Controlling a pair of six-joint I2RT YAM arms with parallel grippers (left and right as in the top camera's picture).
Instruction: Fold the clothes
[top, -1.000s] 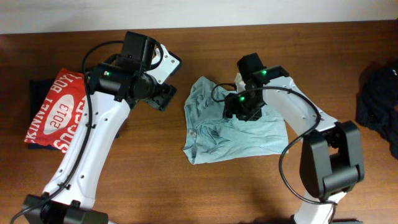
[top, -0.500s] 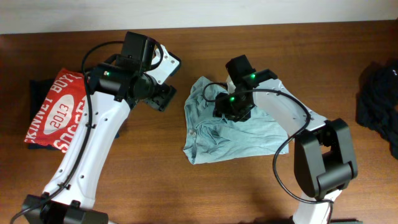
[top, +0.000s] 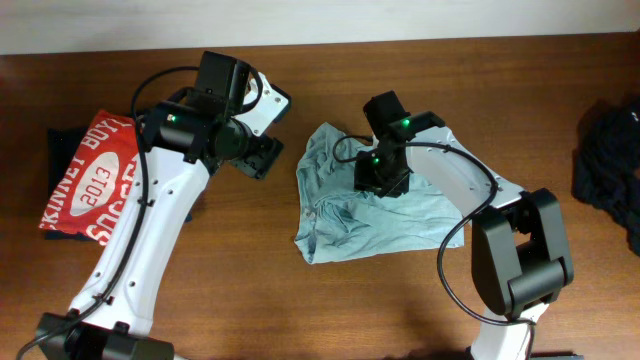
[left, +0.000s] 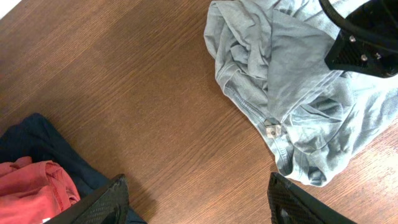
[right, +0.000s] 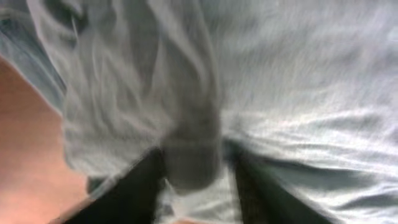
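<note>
Overhead, the pale grey-blue t-shirt (top: 370, 215) lies crumpled near the middle of the bench (top: 330, 310), spread unevenly with its neckline bunched toward 10 o'clock. My right fingers (top: 382, 182) press down into its upper part, closing on a raised fold of the thin fabric, which stands between them in the right wrist view. My left fingers (top: 263, 155) hang released and empty just off the t-shirt's 10 o'clock edge, above bare wood. A red shirt (top: 90, 190) lies at 9 o'clock and a black garment (top: 610, 165) at 3 o'clock.
</note>
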